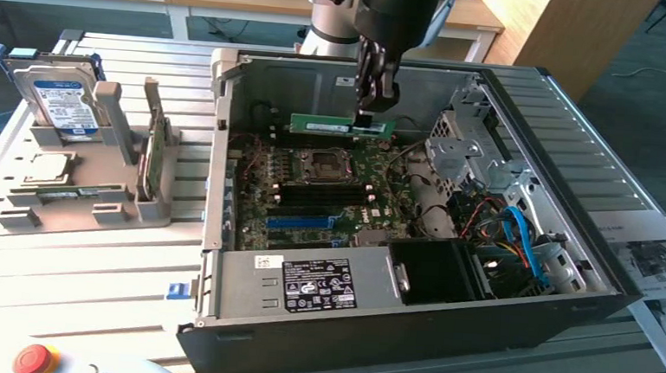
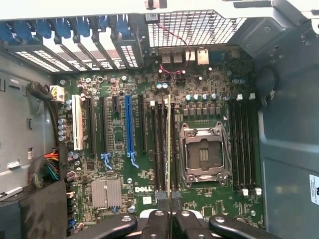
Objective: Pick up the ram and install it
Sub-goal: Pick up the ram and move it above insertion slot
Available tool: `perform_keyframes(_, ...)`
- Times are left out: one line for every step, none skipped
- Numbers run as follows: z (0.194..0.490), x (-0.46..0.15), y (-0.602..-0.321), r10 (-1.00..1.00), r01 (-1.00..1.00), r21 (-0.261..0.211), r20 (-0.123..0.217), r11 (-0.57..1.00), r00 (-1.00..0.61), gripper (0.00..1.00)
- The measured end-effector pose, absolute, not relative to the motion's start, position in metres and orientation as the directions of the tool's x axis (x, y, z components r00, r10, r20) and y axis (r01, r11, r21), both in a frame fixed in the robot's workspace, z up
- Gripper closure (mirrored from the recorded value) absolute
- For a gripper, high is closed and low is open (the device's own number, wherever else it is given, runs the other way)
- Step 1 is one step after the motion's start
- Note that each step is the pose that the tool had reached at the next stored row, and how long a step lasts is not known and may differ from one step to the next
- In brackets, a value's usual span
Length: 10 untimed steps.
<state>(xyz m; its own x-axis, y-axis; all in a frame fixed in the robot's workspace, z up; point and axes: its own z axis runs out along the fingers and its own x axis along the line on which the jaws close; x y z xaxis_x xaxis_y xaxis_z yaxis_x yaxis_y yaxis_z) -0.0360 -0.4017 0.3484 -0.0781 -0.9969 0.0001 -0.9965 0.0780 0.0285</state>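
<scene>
— Where's the ram (image 1: 327,124)?
— Clamped edge-on between the jaws of the gripper (image 1: 372,118); it hangs inside the open computer case (image 1: 605,281), just beyond the CPU socket (image 1: 320,164), toward the case's rear wall.
— And from the wrist camera?
— The stick runs alongside that socket, over the dark slots (image 2: 160,149) beside it; whether it touches them, I can't tell.

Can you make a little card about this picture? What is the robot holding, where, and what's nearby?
held thing: ram, a thin green stick
holder: end effector, shut on it
where: inside the open computer case, above the motherboard
nearby: empty CPU socket
outside the case: hard drive in a grey stand
</scene>
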Motion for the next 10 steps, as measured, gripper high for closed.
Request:
perform_keyframes(0.3483,-0.0360,-0.4017,-0.997,-0.997,0.029,0.000,0.076,-0.076,0.88)
perform_keyframes(0.3482,-0.0360,-0.4017,-0.997,-0.997,0.030,0.000,0.072,-0.072,0.88)
perform_keyframes(0.3481,-0.0360,-0.4017,-0.998,-0.997,0.030,0.000,0.070,-0.070,0.88)
perform_keyframes(0.3481,-0.0360,-0.4017,-0.998,-0.997,0.030,0.000,0.070,-0.070,0.88)
perform_keyframes(0.3481,-0.0359,-0.4017,-0.998,-0.997,0.030,0.000,0.070,-0.070,0.88)
perform_keyframes(0.3480,-0.0359,-0.4017,-0.998,-0.997,0.030,0.000,0.070,-0.070,0.88)
perform_keyframes(0.3480,-0.0359,-0.4017,-0.998,-0.997,0.030,0.000,0.070,-0.070,0.88)
perform_keyframes(0.3481,-0.0359,-0.4017,-0.998,-0.997,0.030,0.000,0.068,-0.068,0.88)
perform_keyframes(0.3480,-0.0359,-0.4017,-0.998,-0.997,0.030,0.000,0.066,-0.066,0.88)
perform_keyframes(0.3480,-0.0359,-0.4017,-0.998,-0.998,0.030,0.000,0.062,-0.062,0.88)
